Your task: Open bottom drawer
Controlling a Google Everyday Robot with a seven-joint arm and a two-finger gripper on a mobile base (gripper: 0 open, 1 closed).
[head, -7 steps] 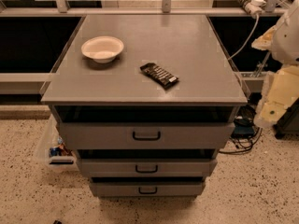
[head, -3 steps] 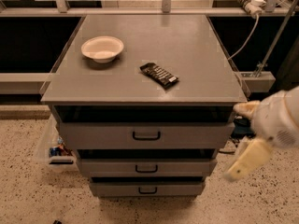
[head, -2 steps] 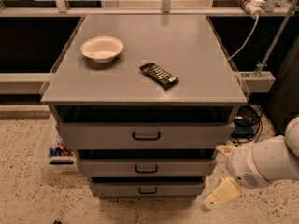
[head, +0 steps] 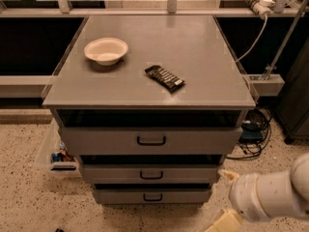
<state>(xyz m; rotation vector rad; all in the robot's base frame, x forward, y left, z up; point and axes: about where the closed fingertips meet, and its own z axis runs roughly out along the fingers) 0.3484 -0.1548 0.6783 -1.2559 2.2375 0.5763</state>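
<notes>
The narrow grey metal bottom drawer (head: 120, 195), lowest in the grey desk (head: 193, 57), is seen shut; nothing is done yet. The white end effector (head: 231, 199) is held low to the drawer's right, apart from its small black loop handle (head: 152, 197). The end effector is wide open.

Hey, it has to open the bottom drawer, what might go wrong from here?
The claw sits low, right of the cabinet, off the bottom drawer; its small handle is easy to miss. The middle drawer's handle lies just above, so it might hook the wrong one. Cables on the floor nearby might snag the arm.
</notes>
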